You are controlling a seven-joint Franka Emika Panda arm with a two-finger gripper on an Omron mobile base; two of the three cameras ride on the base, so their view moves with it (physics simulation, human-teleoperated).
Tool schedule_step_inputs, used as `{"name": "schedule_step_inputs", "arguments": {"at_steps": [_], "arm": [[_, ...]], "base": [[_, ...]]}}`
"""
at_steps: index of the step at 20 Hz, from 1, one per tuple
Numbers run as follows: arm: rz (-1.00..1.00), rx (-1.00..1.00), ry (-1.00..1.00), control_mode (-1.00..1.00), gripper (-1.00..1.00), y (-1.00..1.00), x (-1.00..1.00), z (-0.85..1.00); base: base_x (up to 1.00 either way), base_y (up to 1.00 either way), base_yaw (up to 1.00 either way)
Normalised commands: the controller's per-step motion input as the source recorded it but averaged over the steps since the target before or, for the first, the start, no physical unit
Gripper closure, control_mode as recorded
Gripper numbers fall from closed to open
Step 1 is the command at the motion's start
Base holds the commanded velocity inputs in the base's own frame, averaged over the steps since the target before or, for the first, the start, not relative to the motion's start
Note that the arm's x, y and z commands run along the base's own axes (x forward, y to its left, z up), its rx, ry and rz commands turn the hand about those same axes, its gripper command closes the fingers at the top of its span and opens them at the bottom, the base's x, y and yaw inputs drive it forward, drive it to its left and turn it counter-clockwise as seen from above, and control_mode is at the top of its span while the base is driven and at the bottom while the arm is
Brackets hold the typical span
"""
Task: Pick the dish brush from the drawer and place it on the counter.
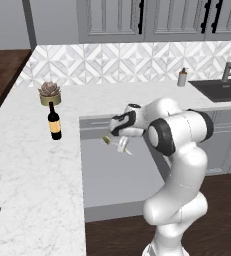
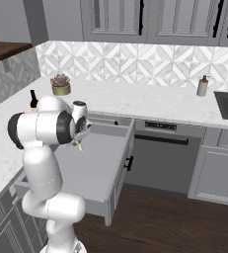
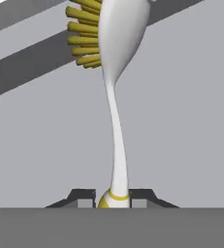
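My gripper [image 3: 112,197] is shut on the base of the dish brush [image 3: 114,121], a slim white handle that widens into a head with yellow bristles. From the left base, the gripper [image 1: 121,138] holds the dish brush [image 1: 118,145] tilted above the back part of the pulled-out grey drawer [image 1: 117,180]. From the right base, the brush [image 2: 79,146] pokes out under the hand [image 2: 79,138], clear of the drawer floor [image 2: 98,165]. The white marble counter [image 1: 32,165] wraps around the drawer's left and back sides.
A wine bottle [image 1: 54,123] and a potted succulent [image 1: 50,93] stand on the counter left of the drawer. A soap dispenser [image 1: 182,77] and a sink [image 1: 221,90] lie at the back right. A dishwasher front [image 2: 165,148] flanks the drawer.
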Motion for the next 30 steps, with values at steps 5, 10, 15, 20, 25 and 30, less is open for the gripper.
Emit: {"name": "schedule_step_inputs", "arguments": {"at_steps": [5,10,15,20,25,30], "arm": [[-0.04,0.02,0.07,-1.00,1.00,0.87,0.22,1.00],[0.05,-0.06,0.19,-1.00,1.00,1.00,-0.03,0.83],[0.07,-0.08,0.01,-1.00,1.00,1.00,-0.05,-0.07],[0.08,-0.09,0.00,-1.00,1.00,1.00,-0.08,-0.46],[0.08,-0.08,-0.04,-1.00,1.00,1.00,0.00,-0.51],[0.08,0.00,-0.08,-1.00,1.00,0.93,0.00,-0.62]], "base": [[0.00,0.00,0.00],[0.00,0.00,0.00],[0.00,0.00,0.00],[0.00,0.00,0.00],[0.00,0.00,0.00],[0.00,0.00,0.00]]}}
